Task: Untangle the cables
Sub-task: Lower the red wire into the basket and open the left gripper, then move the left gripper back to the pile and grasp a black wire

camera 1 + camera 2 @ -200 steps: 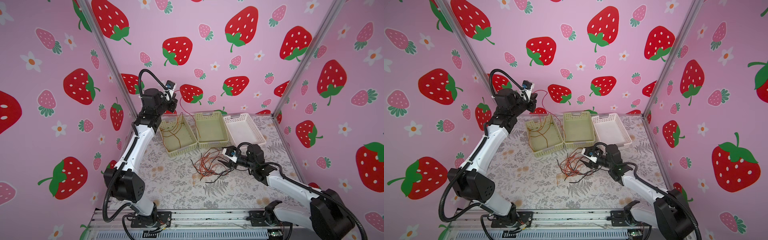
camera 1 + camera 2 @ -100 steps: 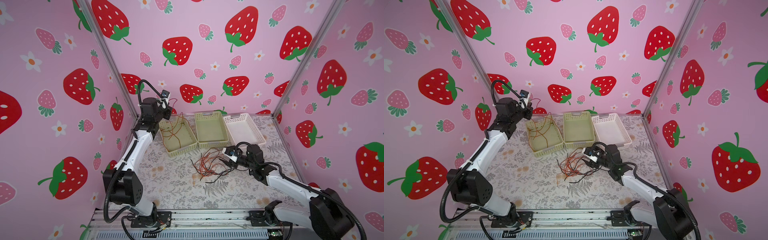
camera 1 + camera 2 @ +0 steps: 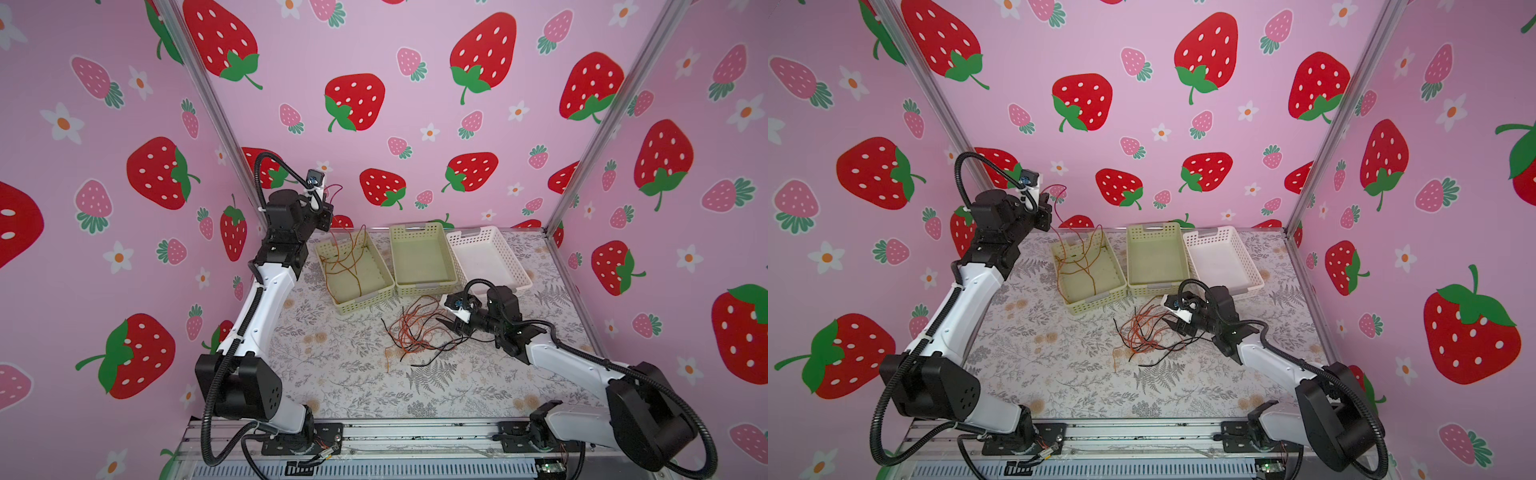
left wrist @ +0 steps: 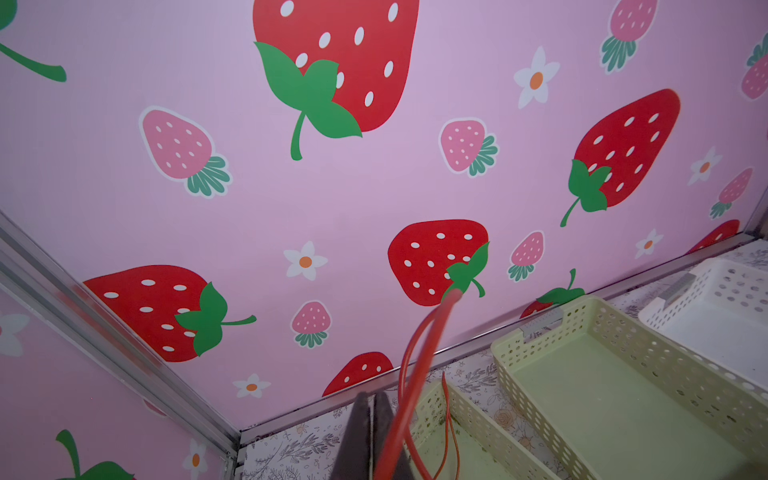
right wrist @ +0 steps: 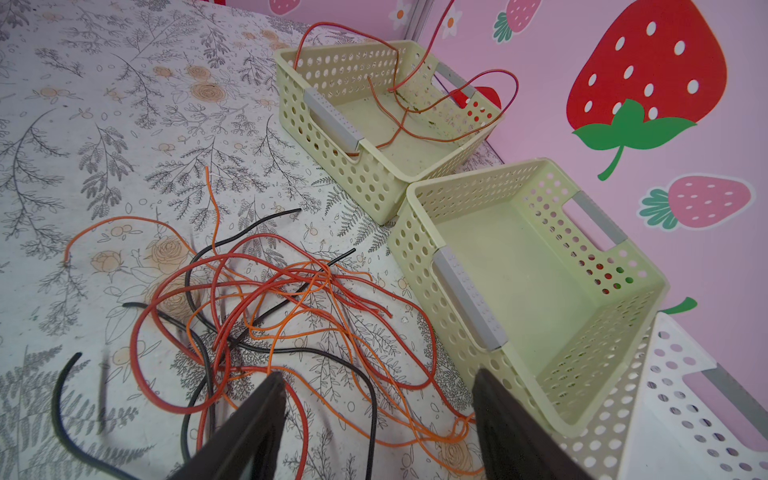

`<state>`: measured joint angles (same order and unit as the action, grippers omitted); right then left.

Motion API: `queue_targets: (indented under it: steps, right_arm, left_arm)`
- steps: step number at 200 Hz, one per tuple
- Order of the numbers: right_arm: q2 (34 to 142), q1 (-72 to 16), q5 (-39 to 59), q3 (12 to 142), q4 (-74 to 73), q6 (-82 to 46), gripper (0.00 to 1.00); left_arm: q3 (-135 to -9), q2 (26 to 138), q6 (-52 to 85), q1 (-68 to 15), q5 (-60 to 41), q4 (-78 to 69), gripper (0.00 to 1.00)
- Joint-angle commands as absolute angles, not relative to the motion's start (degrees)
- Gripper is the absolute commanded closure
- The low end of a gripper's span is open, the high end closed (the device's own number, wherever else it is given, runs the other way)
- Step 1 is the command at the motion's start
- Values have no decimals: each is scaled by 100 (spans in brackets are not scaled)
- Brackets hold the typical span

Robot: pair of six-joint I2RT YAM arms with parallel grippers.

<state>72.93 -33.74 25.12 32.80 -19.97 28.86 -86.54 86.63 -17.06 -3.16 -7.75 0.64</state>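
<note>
Red cable (image 4: 446,301) tight between left jaws; right jaws wide

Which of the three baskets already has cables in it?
The left yellow-green basket, nearest the left arm: thin orange-red cables lie in it. The middle yellow-green basket and the white basket hold none.

- Left arm (image 3: 266,307) and right arm (image 3: 569,361) wore glossy white link shells between blocky matte-black joint housings;
- the shoulder housing (image 3: 249,390) was black, dotted with small round holes;
- ribbed black conduit (image 3: 248,318) looped along each arm;
- a small dark wrist camera (image 3: 314,180) sat on a white bracket;
- the right gripper (image 5: 377,373) had two flat, dark, tapering fingers (image 5: 249,432);
- black base plates (image 3: 299,440) showed thin coloured wiring
</note>
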Motion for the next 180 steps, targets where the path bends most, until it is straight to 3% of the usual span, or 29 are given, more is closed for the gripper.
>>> queue_targets:
  steps: [1, 46, 131, 135, 149, 156, 180]
  right_arm:
    - [7365, -3349, 2654, 3463, -1942, 3032, 27]
    - [7348, -3349, 2533, 3501, -1804, 3014, 30]
    - [7546, -3407, 1763, 3433, -1029, 3197, 46]
    - [7570, -3418, 1740, 3436, -999, 3222, 46]
    - [7594, -3476, 1656, 3412, -969, 3264, 47]
    - [7592, -3492, 1657, 3406, -999, 3293, 47]
    - [7688, -3524, 1581, 3476, -1057, 3332, 47]
  left_arm:
    - [-8797, 8682, -1584, -325, -923, 1, 100]
    - [-7726, 9026, -1063, -328, -894, -833, 100]
    - [-6481, 9571, -414, -369, -589, -1491, 100]
    - [-6466, 9580, -412, -377, -587, -1484, 96]
    - [-6435, 9526, -402, -386, -516, -1441, 59]
    - [-6409, 9460, -402, -393, -480, -1441, 45]
    - [-6302, 9138, -499, -460, -273, -1504, 20]
